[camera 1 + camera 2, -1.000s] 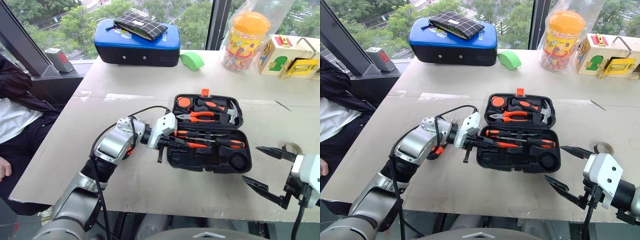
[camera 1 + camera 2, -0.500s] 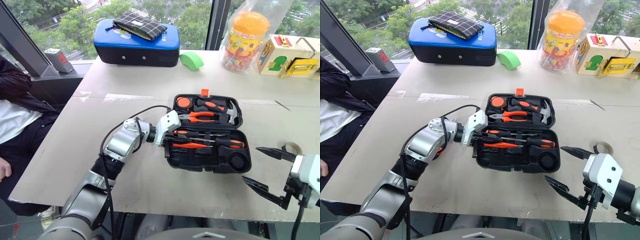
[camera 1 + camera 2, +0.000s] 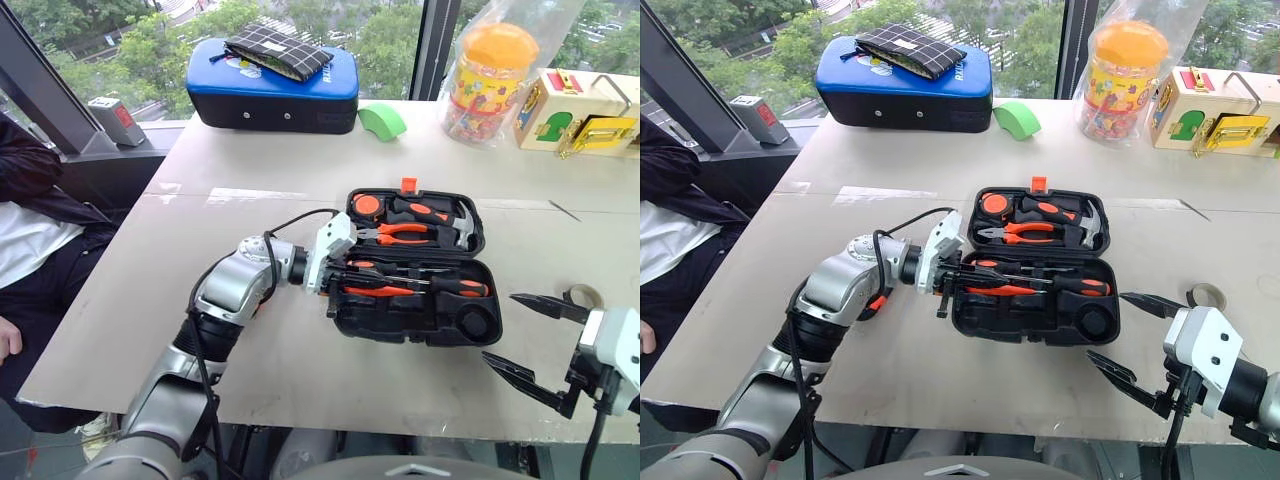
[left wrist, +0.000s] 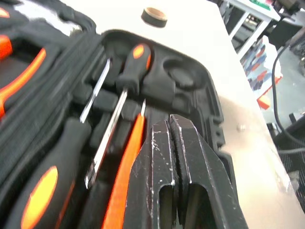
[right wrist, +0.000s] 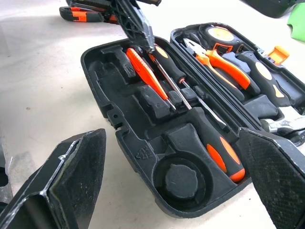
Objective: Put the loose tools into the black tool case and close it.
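Shifting slightly along the open black tool case point(image 3: 415, 270) on the tabletop point(image 3: 250, 160), the left pincer point(image 3: 333, 290), shut and empty, nudges an orange tester screwdriver point(image 5: 148, 76) into its recess while the right pincer point(image 3: 528, 335) waits wide open, empty, beside the case.

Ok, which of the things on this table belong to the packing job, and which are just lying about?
Part of the job:
- black tool case, open
- two screwdrivers in its tray
- orange tester screwdriver in the tray, left pincer shut over it
- tape roll

Just lying about:
- blue padded case with checked pouch
- green piece
- orange-lidded jar
- wooden latch box
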`<move>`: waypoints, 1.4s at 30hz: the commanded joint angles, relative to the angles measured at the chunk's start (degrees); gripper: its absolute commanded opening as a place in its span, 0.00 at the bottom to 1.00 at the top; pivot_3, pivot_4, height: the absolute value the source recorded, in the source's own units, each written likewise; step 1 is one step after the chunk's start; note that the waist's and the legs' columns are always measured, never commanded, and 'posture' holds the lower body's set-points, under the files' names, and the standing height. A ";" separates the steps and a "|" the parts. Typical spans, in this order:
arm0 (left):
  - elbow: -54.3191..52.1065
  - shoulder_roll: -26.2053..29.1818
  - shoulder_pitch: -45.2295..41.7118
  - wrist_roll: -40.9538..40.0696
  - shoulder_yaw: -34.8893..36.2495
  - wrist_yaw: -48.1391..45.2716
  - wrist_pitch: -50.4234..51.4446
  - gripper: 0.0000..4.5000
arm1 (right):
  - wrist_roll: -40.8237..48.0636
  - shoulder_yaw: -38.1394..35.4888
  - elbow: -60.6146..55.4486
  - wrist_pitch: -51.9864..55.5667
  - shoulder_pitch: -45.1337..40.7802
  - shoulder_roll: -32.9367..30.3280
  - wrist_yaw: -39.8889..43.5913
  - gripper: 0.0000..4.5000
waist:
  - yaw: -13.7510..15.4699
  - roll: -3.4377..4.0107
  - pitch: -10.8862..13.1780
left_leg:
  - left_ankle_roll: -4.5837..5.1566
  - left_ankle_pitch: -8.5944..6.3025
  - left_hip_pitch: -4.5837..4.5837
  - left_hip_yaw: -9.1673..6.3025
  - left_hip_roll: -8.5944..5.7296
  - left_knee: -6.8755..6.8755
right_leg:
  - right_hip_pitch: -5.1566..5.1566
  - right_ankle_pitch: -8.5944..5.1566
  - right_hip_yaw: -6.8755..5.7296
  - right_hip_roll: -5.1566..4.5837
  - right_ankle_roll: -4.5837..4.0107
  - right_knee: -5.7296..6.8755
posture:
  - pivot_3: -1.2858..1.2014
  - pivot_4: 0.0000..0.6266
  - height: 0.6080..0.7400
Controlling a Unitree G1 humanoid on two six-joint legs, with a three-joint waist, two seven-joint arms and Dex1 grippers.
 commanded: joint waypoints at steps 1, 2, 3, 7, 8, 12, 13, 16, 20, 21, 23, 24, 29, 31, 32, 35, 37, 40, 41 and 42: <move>0.83 -0.79 -0.60 2.53 -0.93 2.75 -1.72 0.01 | 0.30 -0.29 -0.39 -0.54 -0.27 -0.05 -0.08 1.00 | 0.07 -0.01 0.01 | 0.00 0.00 0.00 0.00 0.00 0.00 | 0.00 0.00 0.00 0.00 0.00 0.00 | 0.52 0.24 1.00; 1.84 -1.36 -0.85 3.25 -1.04 3.72 -2.34 0.01 | 0.24 -0.29 -0.36 -0.59 -0.23 -0.02 -0.03 1.00 | 0.10 -0.01 0.01 | 0.01 0.00 -0.01 0.00 -0.01 0.00 | 0.00 0.00 0.00 -0.01 0.00 0.00 | 0.52 0.24 1.00; 2.59 -1.78 -1.00 3.78 -1.14 4.32 -2.76 0.01 | 0.18 -0.30 -0.36 -0.64 -0.15 0.03 0.00 1.00 | 0.09 -0.01 0.01 | 0.01 0.00 -0.01 -0.01 -0.01 0.00 | 0.00 0.00 0.00 0.00 0.00 0.00 | 0.52 0.24 1.00; 4.74 -2.57 -0.95 5.12 -1.27 5.28 -3.88 0.01 | 0.09 -0.22 -0.35 -0.77 -0.05 0.14 -0.03 1.00 | 0.03 -0.01 0.01 | 0.00 0.00 0.00 -0.01 0.00 0.00 | -0.01 0.00 0.00 -0.01 0.00 0.00 | 0.52 0.24 1.00; 5.19 -2.67 -0.87 5.31 -1.17 5.64 -3.91 0.01 | 0.04 -0.25 -0.35 -0.88 0.07 0.21 0.02 1.00 | 0.00 -0.01 0.00 | 0.00 0.00 0.00 -0.01 0.00 0.00 | -0.01 0.00 0.00 -0.01 0.00 0.00 | 0.52 0.24 1.00; 6.99 -2.95 -0.78 6.13 -1.03 6.83 -4.55 0.01 | -0.19 -0.24 -0.24 -1.33 0.48 0.42 0.15 1.00 | -0.01 0.00 -0.01 | 0.00 0.00 0.01 0.00 0.00 0.00 | 0.00 0.00 0.00 -0.01 0.00 0.00 | 0.52 0.24 1.00; 7.28 -3.03 -0.76 6.34 -1.11 6.92 -4.90 0.01 | -0.28 -0.16 -0.24 -1.39 0.50 0.46 0.13 1.00 | -0.01 0.01 -0.01 | 0.01 0.00 0.02 0.00 0.00 0.00 | 0.00 0.00 0.00 -0.01 0.00 0.00 | 0.52 0.24 1.00; 5.06 -3.80 -0.03 2.01 0.85 4.33 -4.51 0.01 | -0.43 -0.05 -0.32 -1.48 0.54 0.57 0.05 1.00 | -0.06 0.02 -0.02 | 0.01 -0.01 0.04 0.00 0.00 0.00 | 0.00 0.00 0.00 0.00 0.00 0.01 | 0.52 0.24 1.00; -0.35 -1.61 1.44 -3.91 1.77 -1.13 0.32 0.01 | -0.49 -0.07 -0.37 -1.53 0.64 0.66 0.17 1.00 | -0.15 0.01 -0.01 | 0.01 0.00 0.01 0.00 0.02 -0.01 | -0.02 -0.01 0.01 0.00 0.00 0.01 | 0.52 0.24 1.00; -0.31 -0.91 1.70 -3.10 1.08 -1.30 0.05 0.01 | -0.52 -0.07 -0.35 -1.58 0.65 0.70 0.21 1.00 | -0.14 0.01 -0.01 | -0.02 0.01 -0.01 -0.01 0.02 -0.02 | -0.03 -0.01 0.00 0.01 0.00 0.00 | 0.52 0.24 1.00; -0.22 -0.27 1.94 -2.21 0.39 -1.28 -0.30 0.01 | -0.57 -0.07 -0.34 -1.63 0.66 0.76 0.26 1.00 | -0.01 0.01 -0.01 | -0.03 0.02 0.00 -0.02 0.02 -0.02 | -0.02 -0.01 0.00 0.01 0.00 0.00 | 0.52 0.24 1.00; 0.73 -0.20 1.75 -0.61 -0.44 -0.62 -1.53 0.01 | -0.53 0.01 -0.33 -1.55 0.46 0.72 0.19 1.00 | 0.01 0.01 -0.01 | -0.01 0.01 0.00 -0.01 0.01 -0.02 | -0.01 0.00 0.00 0.00 0.00 0.00 | 0.52 0.24 1.00; 4.72 -2.45 0.07 2.65 -0.72 4.04 -2.34 0.01 | -0.58 0.05 -0.25 -1.42 0.17 0.68 0.18 1.00 | 0.27 0.01 -0.01 | 0.02 -0.01 0.02 -0.01 -0.04 0.00 | 0.00 0.00 -0.01 -0.05 0.00 -0.01 | 0.52 0.24 1.00; 6.03 -2.71 -0.04 4.14 -1.13 5.31 -3.04 0.01 | -0.60 -0.12 -0.38 -1.44 0.39 0.79 0.21 1.00 | 0.18 0.01 -0.03 | 0.02 -0.01 0.03 -0.01 -0.04 0.00 | 0.00 0.00 -0.01 -0.05 0.00 -0.01 | 0.52 0.24 1.00; 6.60 -2.99 -0.08 4.44 -1.03 6.19 -2.62 0.01 | -0.62 -0.23 -0.44 -1.47 0.53 0.85 0.23 1.00 | 0.10 0.01 -0.03 | 0.02 -0.01 0.04 -0.01 -0.04 0.00 | 0.00 0.00 -0.01 -0.05 0.00 -0.01 | 0.52 0.24 1.00; 6.98 -3.48 -0.35 3.86 -0.71 6.92 -0.53 0.01 | -0.64 -0.45 -0.54 -1.53 0.87 0.96 0.28 1.00 | 0.00 0.04 -0.05 | 0.01 -0.01 0.04 -0.01 -0.02 -0.01 | 0.00 0.00 -0.01 -0.03 0.00 0.00 | 0.52 0.24 1.00; 7.23 -3.42 -0.58 3.74 -0.87 7.19 0.86 0.01 | -0.66 -0.41 -0.56 -1.55 0.92 0.99 0.22 1.00 | -0.08 0.05 -0.05 | 0.01 -0.01 0.04 -0.01 0.00 -0.01 | 0.00 0.00 -0.01 -0.01 0.00 0.01 | 0.52 0.24 1.00; 7.26 -2.89 -0.22 4.89 -1.73 7.56 0.23 0.01 | -0.73 -0.25 -0.65 -1.59 1.06 1.09 0.15 1.00 | -0.08 0.05 -0.08 | 0.02 -0.01 0.05 0.01 0.00 -0.01 | 0.00 0.00 0.01 -0.01 0.01 0.01 | 0.52 0.24 1.00; 7.18 -2.56 0.00 5.65 -2.34 7.69 -0.43 0.01 | -0.75 -0.26 -0.66 -1.63 1.14 1.14 0.19 1.00 | -0.08 0.05 -0.10 | 0.02 -0.01 0.05 0.01 0.00 -0.01 | 0.00 0.00 0.01 -0.01 0.01 0.01 | 0.52 0.24 1.00; 7.48 -2.19 0.39 7.11 -3.39 7.94 -2.27 0.01 | -0.77 -0.15 -0.61 -1.59 1.06 1.12 0.16 1.00 | -0.08 0.06 -0.12 | 0.01 -0.01 0.06 0.01 0.00 -0.01 | 0.00 0.00 0.01 -0.01 0.01 0.01 | 0.52 0.24 1.00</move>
